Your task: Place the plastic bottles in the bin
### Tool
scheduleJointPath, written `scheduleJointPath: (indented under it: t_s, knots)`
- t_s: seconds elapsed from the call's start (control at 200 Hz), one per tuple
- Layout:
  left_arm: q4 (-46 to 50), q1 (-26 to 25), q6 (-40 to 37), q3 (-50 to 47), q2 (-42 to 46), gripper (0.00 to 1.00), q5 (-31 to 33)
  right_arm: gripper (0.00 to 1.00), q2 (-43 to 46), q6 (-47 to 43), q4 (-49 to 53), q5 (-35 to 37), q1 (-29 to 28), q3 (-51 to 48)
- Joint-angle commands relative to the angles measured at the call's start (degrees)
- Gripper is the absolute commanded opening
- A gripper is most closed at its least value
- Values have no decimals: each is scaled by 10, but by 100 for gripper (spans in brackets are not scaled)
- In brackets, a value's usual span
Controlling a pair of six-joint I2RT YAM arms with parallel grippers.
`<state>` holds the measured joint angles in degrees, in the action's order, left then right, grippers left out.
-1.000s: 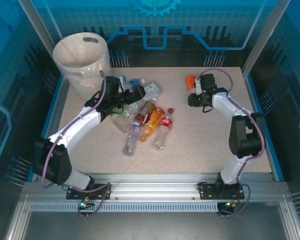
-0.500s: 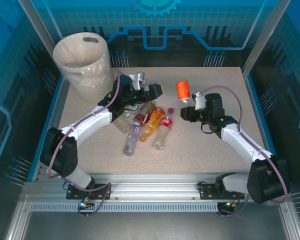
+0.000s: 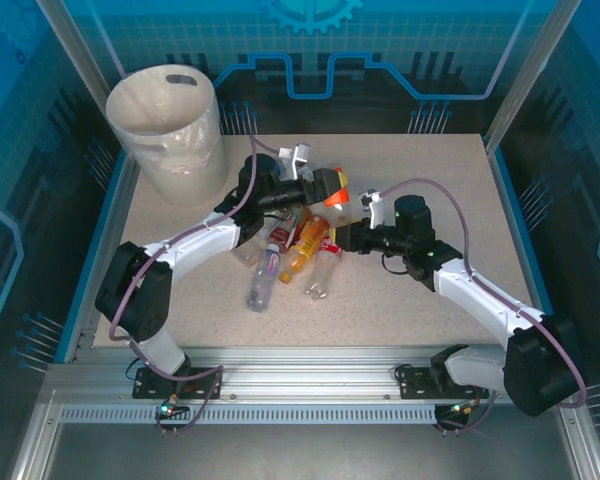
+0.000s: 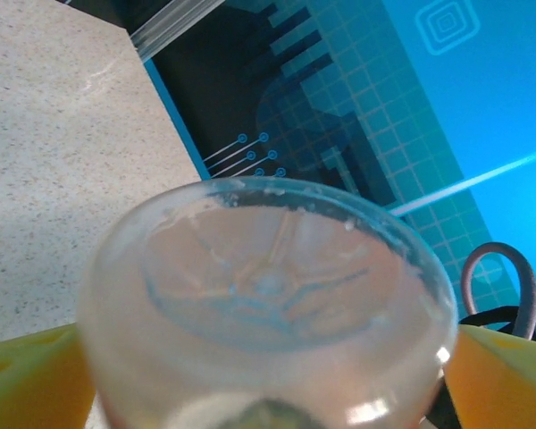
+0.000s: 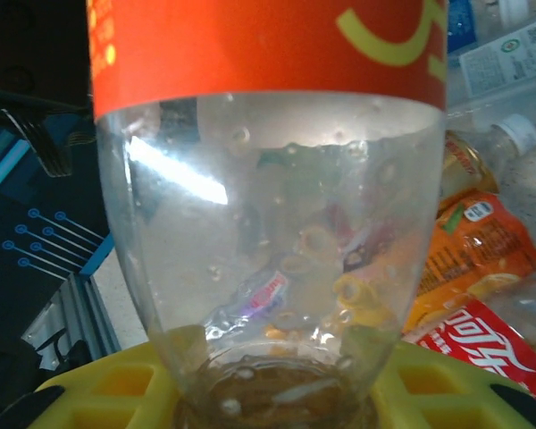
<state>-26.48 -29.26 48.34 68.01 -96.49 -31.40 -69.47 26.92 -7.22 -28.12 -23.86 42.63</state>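
We are seeing the cream bin (image 3: 180, 165) standing at the table's (image 3: 430, 180) far-left corner, with loose plastic bottles (image 3: 290, 245) lying mid-table. Our left gripper (image 3: 325, 190) is straddling the orange-labelled bottle's (image 3: 337, 198) base; whether it is gripping, we cannot tell. Our right gripper (image 3: 345, 237) is clamping its neck end.

Speckled beige stone-look bench (image 3: 380, 320), rectangular, bordered on its left and right sides by a narrow blue trim strip (image 3: 108, 215). A ribbed silver aluminium rail (image 3: 310, 385) runs along the near edge. Translucent blue wall panels (image 3: 400, 35), printed with a fine grid and circuit-style lines, enclose the far side and flanks. Slanted silver metal uprights (image 3: 75, 50) frame them, and a pale gear emblem (image 3: 312, 10) sits at top centre.
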Motion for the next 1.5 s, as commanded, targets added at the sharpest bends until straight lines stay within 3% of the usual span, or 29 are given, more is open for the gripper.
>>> scheduleJointPath:
  t_s: [0.0,0.17,0.43,0.765,0.895,1.181,1.496]
  knots:
    - [-54,-9,6,1,-4,88,-34,33,-5,14,-35,-25,-11,12]
    - [-88,-16,8,-6,-10,71,-42,36,-17,2,-14,-60,-13,33]
    - [-70,-16,11,6,-20,62,-6,49,-9,0,5,-55,-13,40]
    - [-30,-14,-7,-10,0,56,66,82,27,-21,91,-23,-13,67]
    - [-9,-12,-24,-15,14,56,94,100,54,-12,112,16,-12,71]
    - [66,17,-76,-13,55,56,151,100,114,8,154,140,-12,73]
    - [262,64,-220,48,134,56,281,100,130,0,167,186,-12,74]
